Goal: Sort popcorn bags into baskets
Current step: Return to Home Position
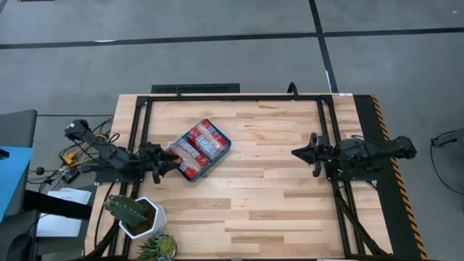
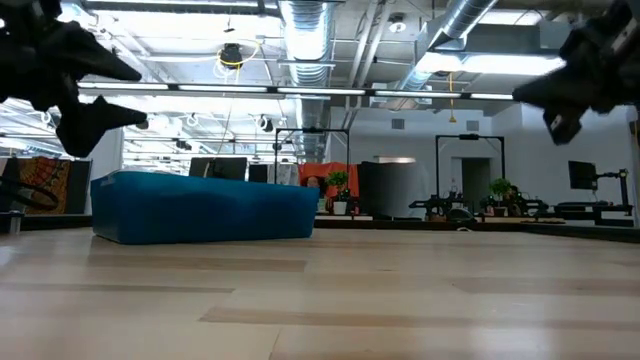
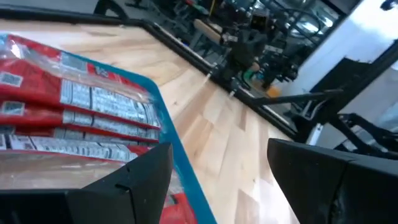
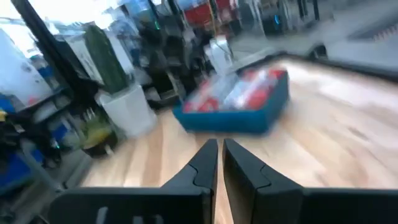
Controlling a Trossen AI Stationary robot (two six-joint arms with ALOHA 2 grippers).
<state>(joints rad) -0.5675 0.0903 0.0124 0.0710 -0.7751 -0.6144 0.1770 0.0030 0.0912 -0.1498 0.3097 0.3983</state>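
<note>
The popcorn bags (image 1: 197, 145) sit in the teal tray (image 1: 212, 162) at the table's (image 1: 275, 210) 10 o'clock. The left gripper (image 1: 172, 161), wide and empty, overhangs its 8 o'clock rim; retreating low could snag it. The right gripper (image 1: 296, 153), pinched empty, waits at 3 o'clock.

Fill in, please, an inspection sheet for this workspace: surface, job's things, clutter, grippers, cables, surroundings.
Surface: pale wooden plank table top; no loose packet seen on it.
Job's things: flat red popcorn bags lie packed inside the shallow teal-blue plastic tray.
Clutter: white hexagonal pot with a green cactus at the table's corner near the left arm.
Grippers: left gripper open, empty, at the tray's edge; right gripper shut, empty, over the table's right side.
Cables: yellow and black wires beside the left arm, off the table.
Surroundings: grey floor; nobody seen.
</note>
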